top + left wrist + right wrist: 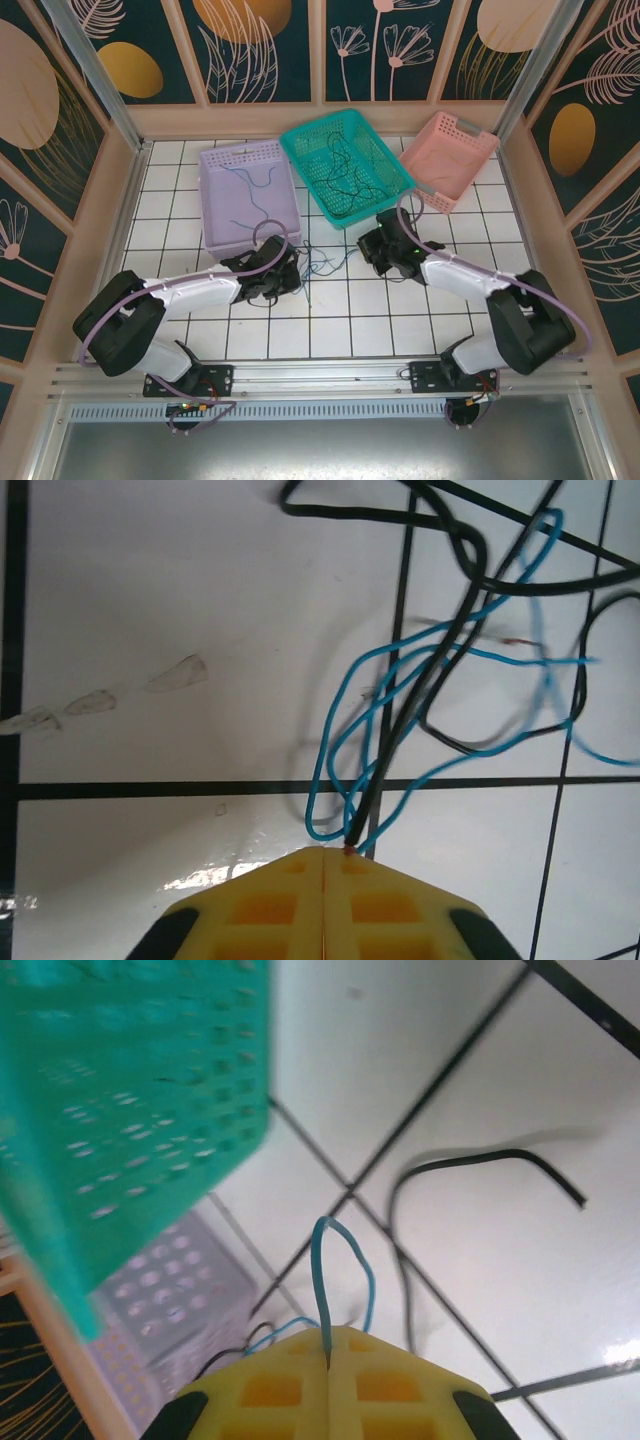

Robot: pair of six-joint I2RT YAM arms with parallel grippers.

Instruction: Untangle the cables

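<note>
Just beside the teal basket [130,1100], the cables [420,695] are clamped by the left gripper [325,852], a blue strand [320,1280] by the right gripper [328,1345].

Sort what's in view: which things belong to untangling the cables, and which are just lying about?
Belongs to the job:
- blue cable
- black cable
- left gripper, shut on both cables
- right gripper, shut on the blue cable

Lying about, untouched:
- lavender basket
- teal basket, thin wires inside
- pink basket
</note>
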